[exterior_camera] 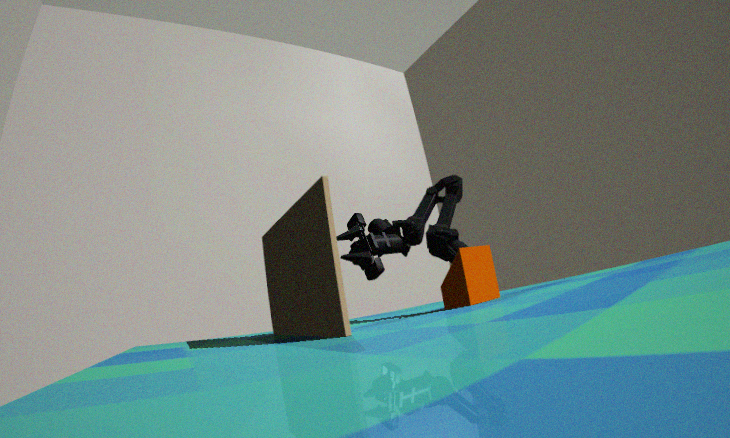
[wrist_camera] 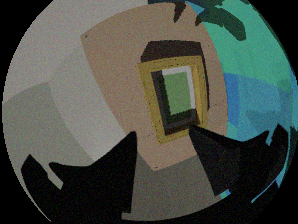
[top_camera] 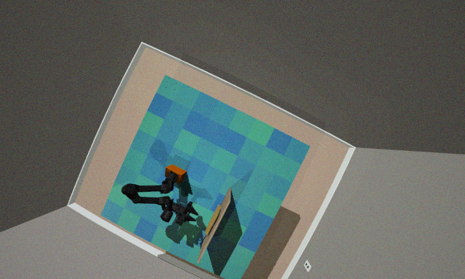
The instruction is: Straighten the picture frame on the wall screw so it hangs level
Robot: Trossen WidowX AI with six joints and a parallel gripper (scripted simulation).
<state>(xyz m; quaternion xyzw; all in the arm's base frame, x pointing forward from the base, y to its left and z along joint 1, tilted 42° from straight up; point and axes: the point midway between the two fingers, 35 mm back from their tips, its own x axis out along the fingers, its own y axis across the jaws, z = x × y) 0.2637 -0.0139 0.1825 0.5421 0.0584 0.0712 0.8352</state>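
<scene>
The picture frame (wrist_camera: 172, 64) (top_camera: 213, 220) has a gold border and a green picture. It hangs on the front of an upright beige panel (wrist_camera: 110, 60) (exterior_camera: 302, 272). In the wrist view, which is rolled and strongly bent, its sides do not look parallel to the panel's edges, so it looks turned; how much is unclear. My gripper (top_camera: 196, 217) (exterior_camera: 340, 247) (wrist_camera: 163, 132) is open and empty, one finger above the other, pointing at the panel with a gap between fingertips and frame. The screw and the notched strip are hidden behind the frame.
The arm's orange base box (top_camera: 174, 170) (exterior_camera: 479, 274) stands on the blue and green patchwork floor (top_camera: 209, 131) (wrist_camera: 245, 60). The panel stands upright on that floor in front of the arm. Dark shadows of the arm fall beside the panel. A small white socket plate (top_camera: 307, 265) is on the room wall.
</scene>
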